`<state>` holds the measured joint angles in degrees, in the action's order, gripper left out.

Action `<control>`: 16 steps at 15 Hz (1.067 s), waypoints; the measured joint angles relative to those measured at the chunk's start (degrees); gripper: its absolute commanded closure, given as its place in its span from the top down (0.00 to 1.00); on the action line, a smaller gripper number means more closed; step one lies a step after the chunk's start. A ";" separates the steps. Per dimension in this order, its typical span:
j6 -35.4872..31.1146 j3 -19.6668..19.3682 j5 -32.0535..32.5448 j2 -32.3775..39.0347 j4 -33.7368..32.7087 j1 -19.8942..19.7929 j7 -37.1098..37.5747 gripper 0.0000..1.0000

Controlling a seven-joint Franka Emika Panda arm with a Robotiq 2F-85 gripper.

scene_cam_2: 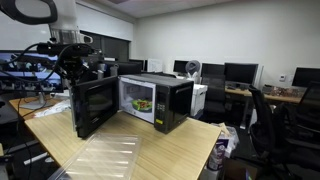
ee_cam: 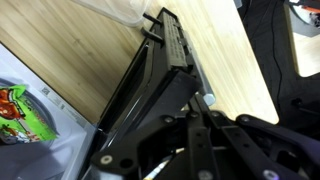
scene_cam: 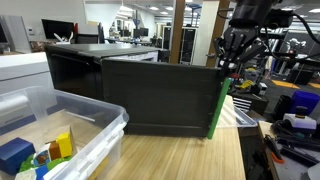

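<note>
A black microwave stands on the wooden table with its door swung wide open. In an exterior view the door is a dark panel with a green edge. My gripper hangs at the door's top outer corner with its fingers shut together and nothing between them. It shows against the door's upper edge in an exterior view. In the wrist view the shut fingertips rest at the door's edge; whether they touch it I cannot tell. A green and red food packet sits inside the oven.
A clear plastic bin with coloured blocks stands near the door. A clear plastic lid lies on the table in front of the microwave. A bottle stands at the table's edge. Office desks, monitors and chairs surround the table.
</note>
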<state>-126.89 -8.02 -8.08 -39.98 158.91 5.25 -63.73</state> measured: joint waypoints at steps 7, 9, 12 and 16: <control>-13.20 -0.73 4.54 3.31 0.02 -1.64 2.21 0.03; -18.01 -1.28 7.88 5.65 0.03 -2.75 2.21 0.03; -22.52 -2.92 10.17 9.59 0.12 -3.95 2.21 0.03; -33.13 -5.34 10.98 16.48 0.11 -4.29 2.19 0.03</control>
<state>-160.02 -13.36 2.90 -23.51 159.01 0.96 -61.54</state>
